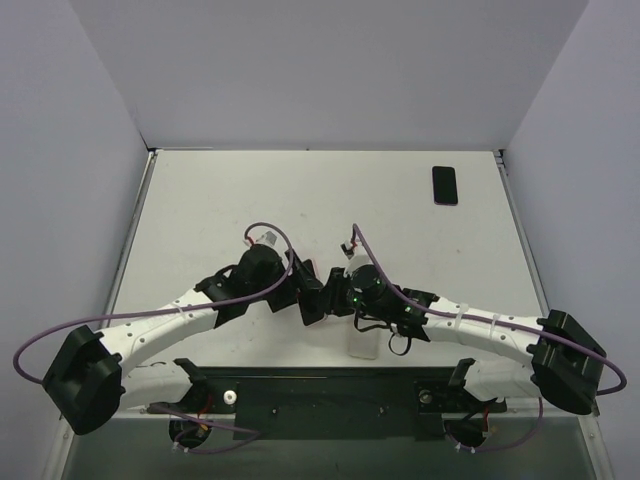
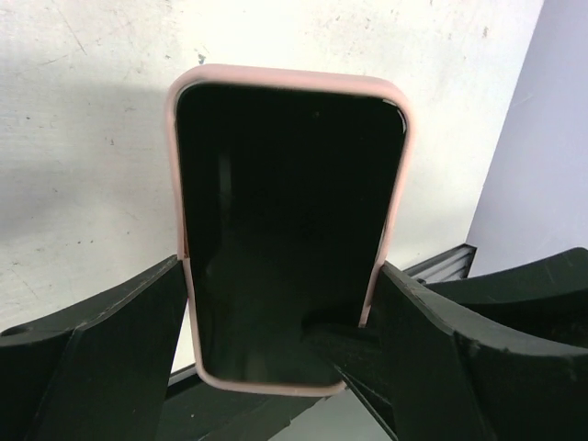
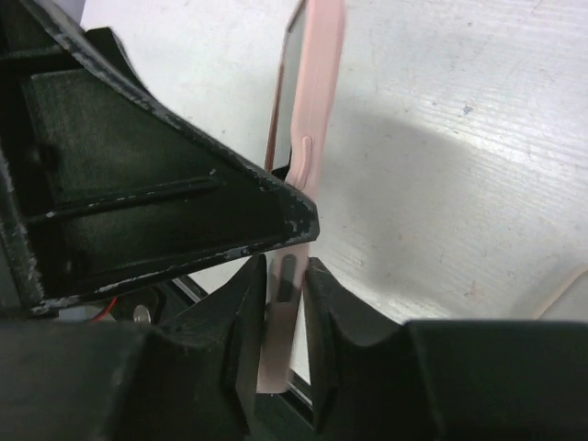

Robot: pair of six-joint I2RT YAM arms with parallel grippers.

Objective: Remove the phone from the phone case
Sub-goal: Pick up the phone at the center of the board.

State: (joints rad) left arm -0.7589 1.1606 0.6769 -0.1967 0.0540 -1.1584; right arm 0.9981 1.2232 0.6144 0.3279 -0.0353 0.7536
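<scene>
The left pincer pinches the pink phone case by its sides, the right pincer its edge; phone inside, above the tabletop.

You've got a white table, matte, with fine scratches and dark specks visible in both wrist views. One flat black rectangular slab lies on it near the far right corner, long side running near to far, well apart from everything else. A black mounting rail runs along the near edge.
</scene>
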